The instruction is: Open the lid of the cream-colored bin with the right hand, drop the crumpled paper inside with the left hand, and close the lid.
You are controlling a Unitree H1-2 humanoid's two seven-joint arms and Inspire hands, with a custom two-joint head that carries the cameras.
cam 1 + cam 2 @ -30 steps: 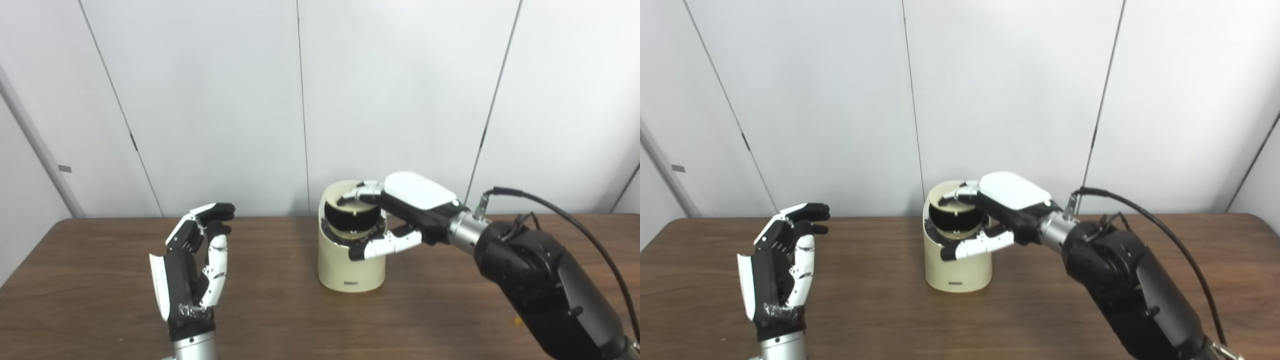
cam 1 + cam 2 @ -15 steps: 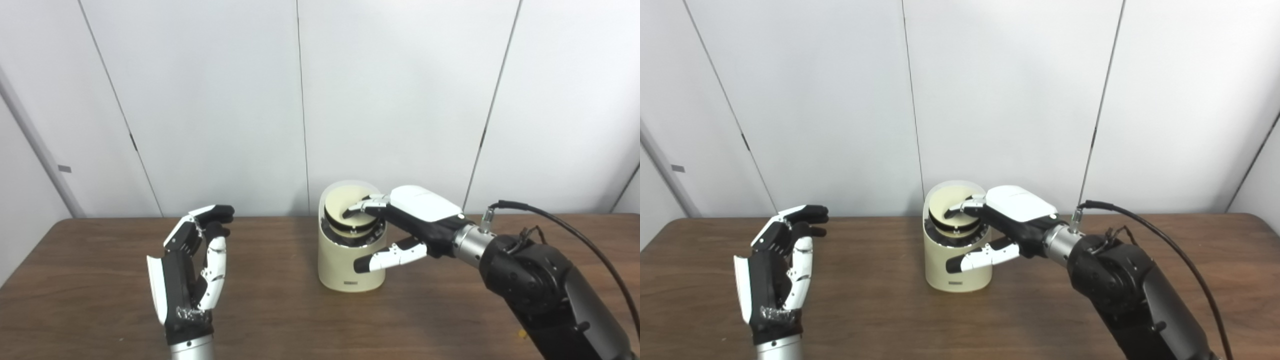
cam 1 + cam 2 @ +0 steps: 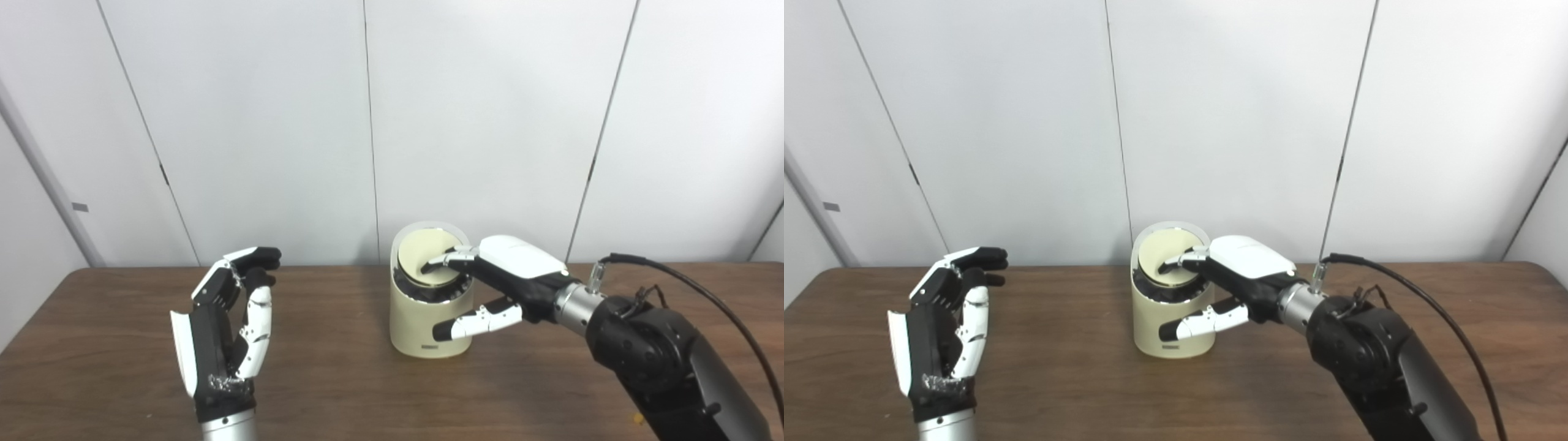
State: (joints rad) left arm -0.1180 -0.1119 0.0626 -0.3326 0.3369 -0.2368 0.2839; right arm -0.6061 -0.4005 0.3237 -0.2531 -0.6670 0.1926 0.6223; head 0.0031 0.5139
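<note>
At the counter's (image 3: 343, 392) back middle stands our cream-colored bin (image 3: 429, 327), its round lid (image 3: 429, 264) slanted under our right robot hand's (image 3: 502, 288) fingertips (image 3: 436, 262), thumb beside the bin's front, grasping nothing. Well left of the bin, our left robot hand (image 3: 940, 331) is raised, released and empty. Both views agree; neither shows the crumpled paper.

One cream-colored bin (image 3: 429, 324) with one lid (image 3: 427, 265) is seen on one wooden table (image 3: 343, 392); two robot hands, left hand (image 3: 220, 331) and right hand (image 3: 496, 288), are counted.
</note>
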